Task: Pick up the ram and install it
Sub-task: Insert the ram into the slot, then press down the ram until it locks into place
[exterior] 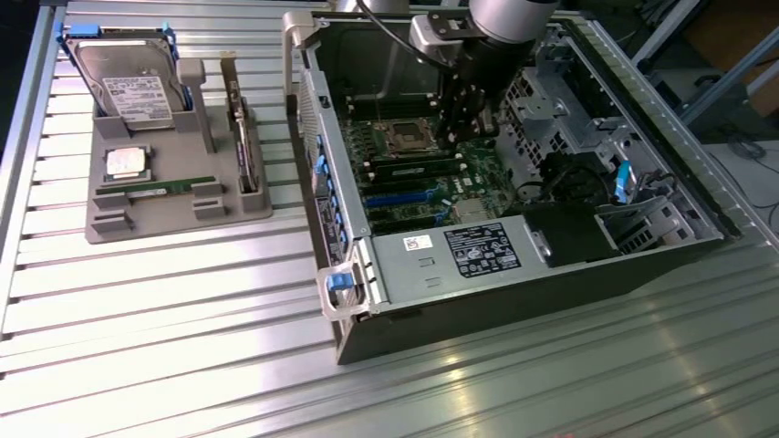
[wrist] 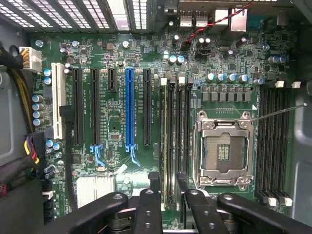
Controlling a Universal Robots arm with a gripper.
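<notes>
Gripper is partly cut off in the wrist view. Its fingers stand apart, straddling one memory slot on the motherboard. Whether a module sits in that slot cannot be made out. In the exterior view the fingertips show over the motherboard. One ram lies flat in the grey tray, well apart from the gripper, on that view's left.
</notes>
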